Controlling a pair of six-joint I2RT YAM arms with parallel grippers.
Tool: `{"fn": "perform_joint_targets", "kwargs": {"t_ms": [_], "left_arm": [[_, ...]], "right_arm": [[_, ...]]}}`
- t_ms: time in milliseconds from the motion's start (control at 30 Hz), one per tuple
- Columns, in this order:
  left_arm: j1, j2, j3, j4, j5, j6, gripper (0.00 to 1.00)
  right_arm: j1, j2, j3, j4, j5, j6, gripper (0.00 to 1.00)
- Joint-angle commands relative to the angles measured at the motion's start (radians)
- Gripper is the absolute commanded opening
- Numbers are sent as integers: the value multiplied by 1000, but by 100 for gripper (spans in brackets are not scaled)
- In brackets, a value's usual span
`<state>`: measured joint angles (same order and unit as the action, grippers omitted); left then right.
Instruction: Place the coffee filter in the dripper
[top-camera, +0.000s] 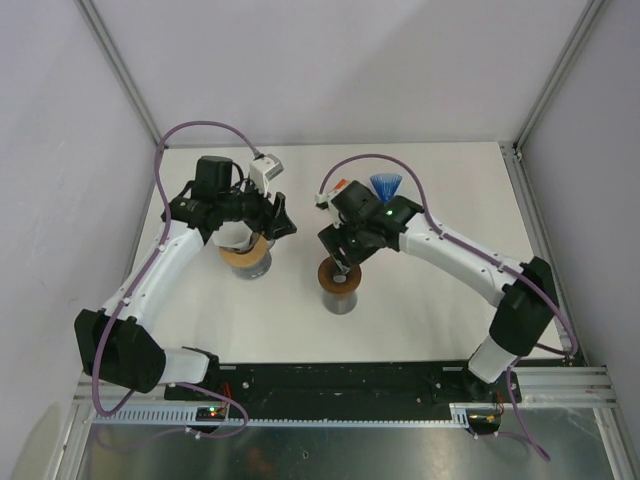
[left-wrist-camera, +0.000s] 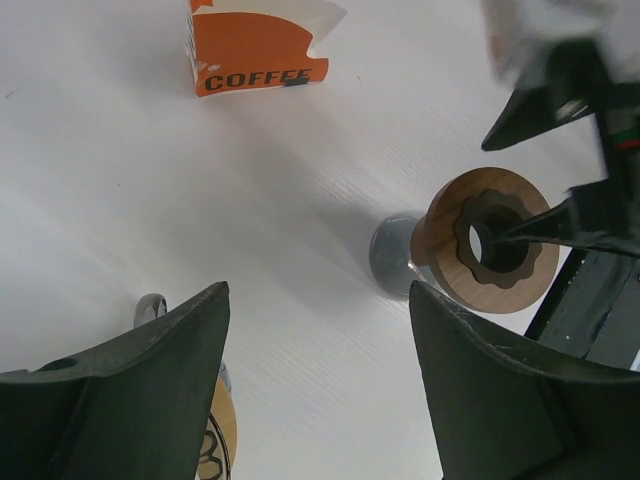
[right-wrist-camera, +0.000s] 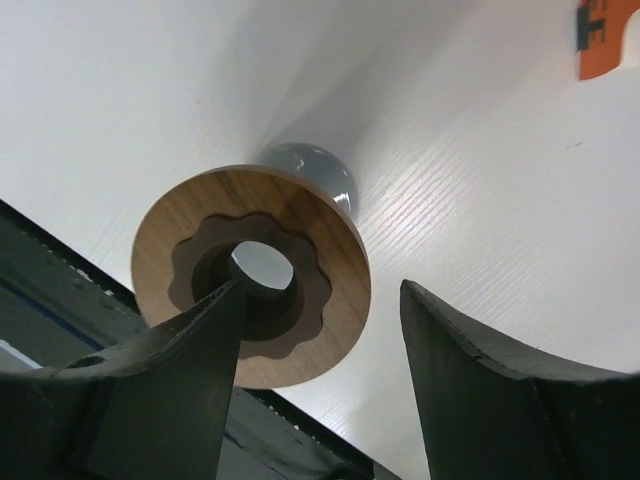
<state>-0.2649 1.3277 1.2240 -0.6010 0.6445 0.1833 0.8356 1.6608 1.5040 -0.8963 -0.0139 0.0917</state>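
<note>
The blue cone dripper (top-camera: 386, 185) stands at the back of the table, right of centre. The orange COFFEE filter box (left-wrist-camera: 256, 48) has white filter paper (left-wrist-camera: 300, 12) sticking out of its top. My left gripper (top-camera: 281, 219) is open and empty over bare table (left-wrist-camera: 320, 380), next to a wooden ring stand (top-camera: 245, 255). My right gripper (top-camera: 341, 257) is open and empty above a second wooden ring (right-wrist-camera: 250, 275) on a grey cup (right-wrist-camera: 312, 170). Its left fingertip (right-wrist-camera: 225, 300) lies over the ring's centre hole.
The second ring and grey cup also show in the left wrist view (left-wrist-camera: 490, 240), with the right gripper's finger over it. A corner of the orange box (right-wrist-camera: 610, 40) shows in the right wrist view. The black rail (top-camera: 340, 380) runs along the near table edge.
</note>
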Motion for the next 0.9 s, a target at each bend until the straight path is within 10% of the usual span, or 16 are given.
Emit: {"fn": "perform_joint_targets", "kwargs": {"t_ms": [0,367,867], "left_arm": [[16,-34,6,22,36,-13,77],[38,-33,5,21,12,-15,77],[39,9,-10,21,13,-6,77]], "right_arm": [[-69,-131,58,90,-35,-8,68],[-580,-136,17,476,-178,238,71],[-731,578,565,392,-115,395,69]]}}
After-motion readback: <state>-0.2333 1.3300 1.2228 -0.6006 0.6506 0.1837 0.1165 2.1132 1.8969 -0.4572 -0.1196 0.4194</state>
